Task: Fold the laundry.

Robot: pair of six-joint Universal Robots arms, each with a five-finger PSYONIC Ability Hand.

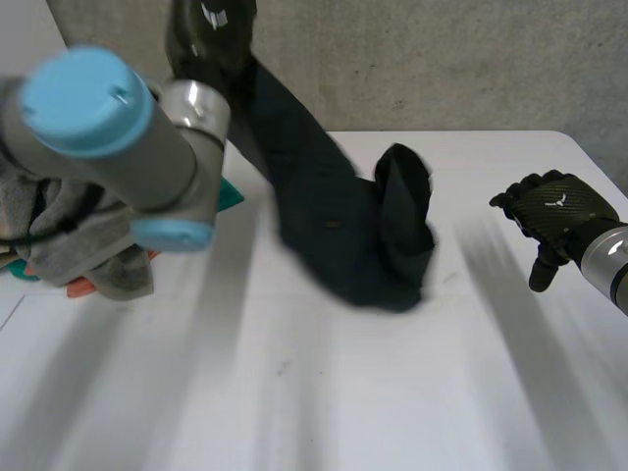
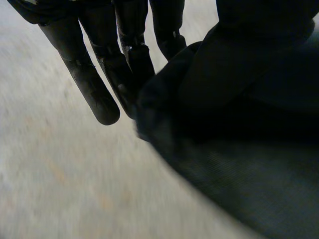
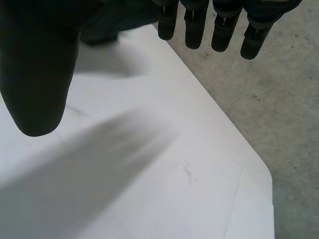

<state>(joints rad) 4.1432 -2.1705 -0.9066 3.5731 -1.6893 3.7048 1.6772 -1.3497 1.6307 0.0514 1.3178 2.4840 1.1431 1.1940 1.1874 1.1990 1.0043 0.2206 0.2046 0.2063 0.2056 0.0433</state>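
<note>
Dark garment (image 1: 339, 231) in left hand's (image 1: 208, 39) fingers (image 2: 97, 97)

A white table (image 1: 392, 392) takes up the near part of the scene, its top smooth and marked by a few faint scuffs. Its far right corner is cut at a slant. Beyond the far edge lies a grey, speckled concrete floor (image 1: 442, 69). The light is even and soft.

A white table (image 1: 324, 392) lay beneath the right hand (image 1: 554, 211), its clipped corner (image 3: 249, 179) a little beyond that hand. Speckled grey concrete floor (image 1: 471, 59) spread past the corner.
</note>
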